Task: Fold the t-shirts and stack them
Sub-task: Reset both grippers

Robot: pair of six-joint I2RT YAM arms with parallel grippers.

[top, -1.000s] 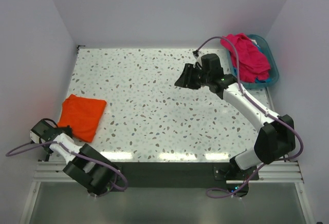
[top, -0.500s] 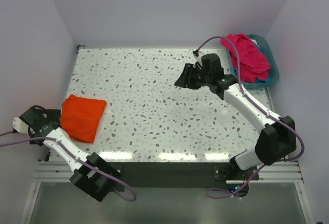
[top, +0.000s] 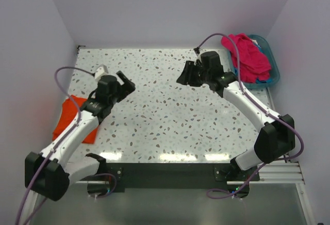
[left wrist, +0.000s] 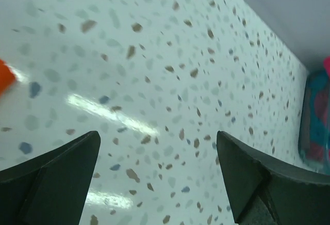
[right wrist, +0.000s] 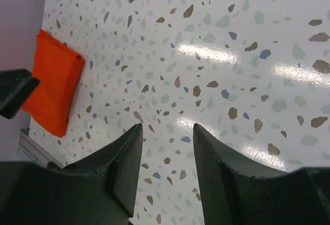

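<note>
Seen from above, one orange t-shirt (top: pixel 66 117) lies folded at the tabletop's (top: pixel 154 111) left edge, partly under the left arm. A pink t-shirt (top: pixel 247 54) is heaped over the rim of the teal basket (top: pixel 274 70) at the far right corner, with a glimpse of blue cloth (top: pixel 262 82) beneath it. My judgement is that the first fold is done and the next shirt has yet to be fetched. The left fingers (top: pixel 129 86) hover wide and empty over the left half of the tabletop. The right fingers (top: pixel 181 80) hang over the far middle, well to the left of the basket and turned away from it. The next move calls for a reach into the basket, most likely by the right arm, and a pinch on the pink cloth. The basket wall and the right arm's own cable (top: pixel 227 42), which loops close to the heap, could get in the way.

In the left wrist view the left fingers (left wrist: pixel 62 173) stand wide apart over bare tabletop, with a sliver of orange at the left border and the basket at the right.

In the right wrist view the right fingers (right wrist: pixel 124 168) are part-way apart with nothing between them, and the orange t-shirt sits far off by the left edge.
</note>
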